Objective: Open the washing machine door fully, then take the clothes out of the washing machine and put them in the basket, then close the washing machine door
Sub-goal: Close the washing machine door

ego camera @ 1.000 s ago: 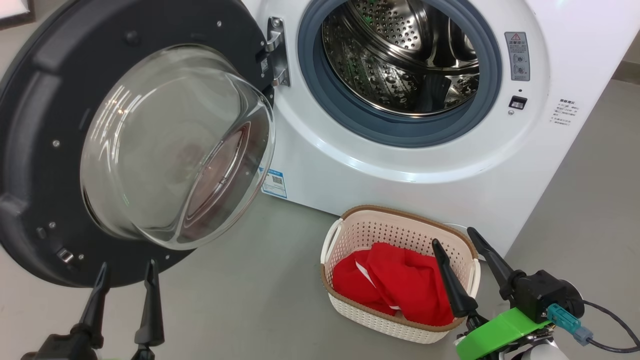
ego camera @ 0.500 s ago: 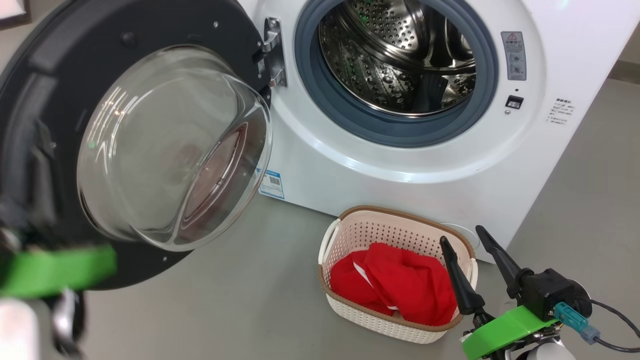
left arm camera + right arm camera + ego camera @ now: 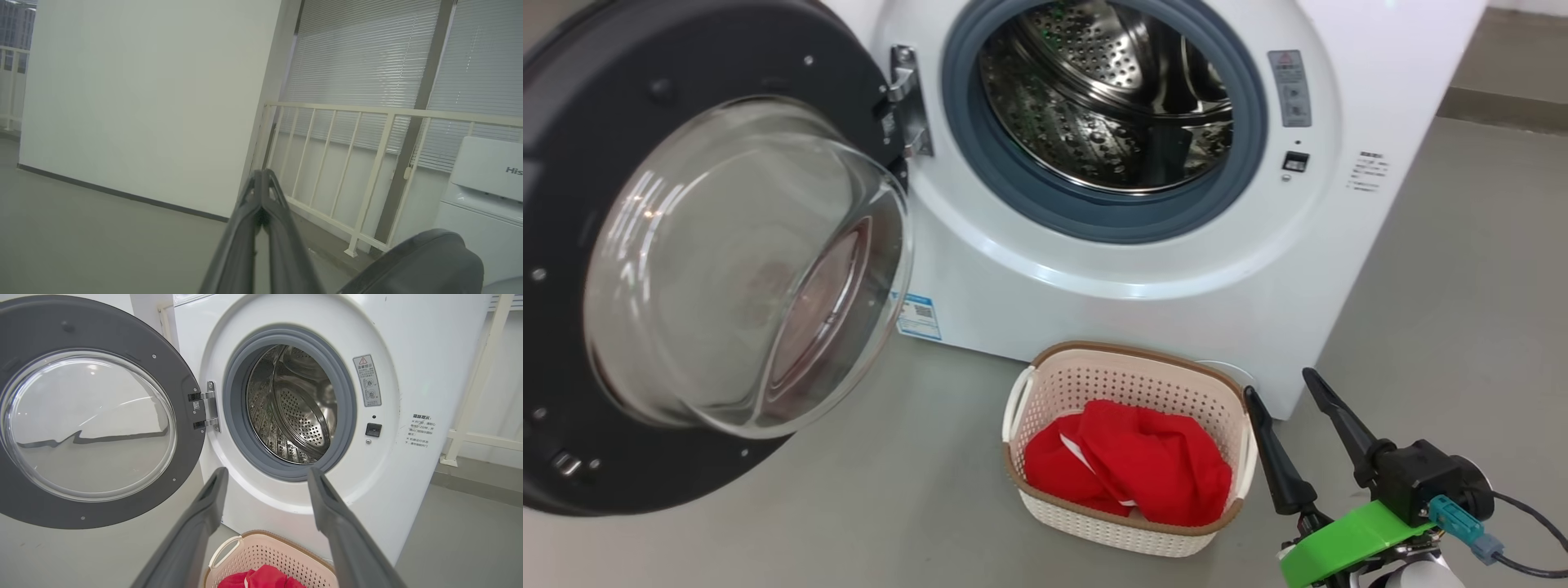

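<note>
Resting in basket [image 3: 1129,382] beside wide right hand [image 3: 1278,383], red clothes [image 3: 1147,467]; left hand [image 3: 262,174] pinched closed, empty

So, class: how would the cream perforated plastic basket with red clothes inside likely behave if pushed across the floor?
The cream perforated plastic basket probably slides easily: the grey floor looks smooth. Likely light, holding only soft red clothes. Low and wide, so unlikely to tip.
</note>
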Robot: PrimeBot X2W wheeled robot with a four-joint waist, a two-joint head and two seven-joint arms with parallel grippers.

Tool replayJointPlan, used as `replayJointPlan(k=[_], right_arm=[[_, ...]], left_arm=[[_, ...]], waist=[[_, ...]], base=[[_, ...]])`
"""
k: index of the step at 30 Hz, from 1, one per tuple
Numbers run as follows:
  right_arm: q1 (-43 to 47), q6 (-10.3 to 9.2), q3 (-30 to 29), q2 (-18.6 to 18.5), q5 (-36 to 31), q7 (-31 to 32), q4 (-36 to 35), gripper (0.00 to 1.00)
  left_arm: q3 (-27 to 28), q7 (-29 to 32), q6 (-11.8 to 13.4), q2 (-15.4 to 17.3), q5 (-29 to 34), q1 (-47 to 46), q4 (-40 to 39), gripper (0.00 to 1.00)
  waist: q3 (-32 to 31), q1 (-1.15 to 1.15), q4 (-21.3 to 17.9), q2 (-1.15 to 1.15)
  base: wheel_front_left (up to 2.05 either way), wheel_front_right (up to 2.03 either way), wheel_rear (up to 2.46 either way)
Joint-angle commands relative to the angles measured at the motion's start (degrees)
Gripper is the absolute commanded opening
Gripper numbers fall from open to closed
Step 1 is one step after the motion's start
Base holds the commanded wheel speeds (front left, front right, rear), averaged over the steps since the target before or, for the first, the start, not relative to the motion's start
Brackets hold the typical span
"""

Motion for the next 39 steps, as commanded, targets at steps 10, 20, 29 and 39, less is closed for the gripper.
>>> replayJointPlan(k=[10,20,29,39], right_arm=[[-1.45,0.35,1.63,-0.06,-0.9,-0.37,-1.07,1.0],[-0.64,0.35,1.66,-0.06,-0.64,-0.37,-1.05,1.0],[-0.3,0.35,2.14,-0.06,-0.13,-0.37,-1.08,1.0],[-0.35,0.35,1.85,-0.06,0.05,-0.37,-1.05,1.0]], left_arm=[[11.18,22.49,0.38,8.31,-14.43,-11.08,19.32,0.0],[14.91,38.86,-2.33,8.85,-22.37,-11.16,22.5,0.0],[15.12,50.43,-5.48,6.73,-26.44,-8.18,20.13,0.0],[17.77,59.44,-8.56,1.24,-33.96,-4.89,11.14,0.0]], waist=[[-0.23,0.0,-3.3,0.0],[-0.8,0.0,-4.09,0.0],[-0.74,0.0,-3.72,0.0],[-0.46,0.0,-2.98,0.0]], base=[[0.0,0.0,0.0],[0.0,0.0,0.0],[0.0,0.0,0.0],[0.0,0.0,0.0]])
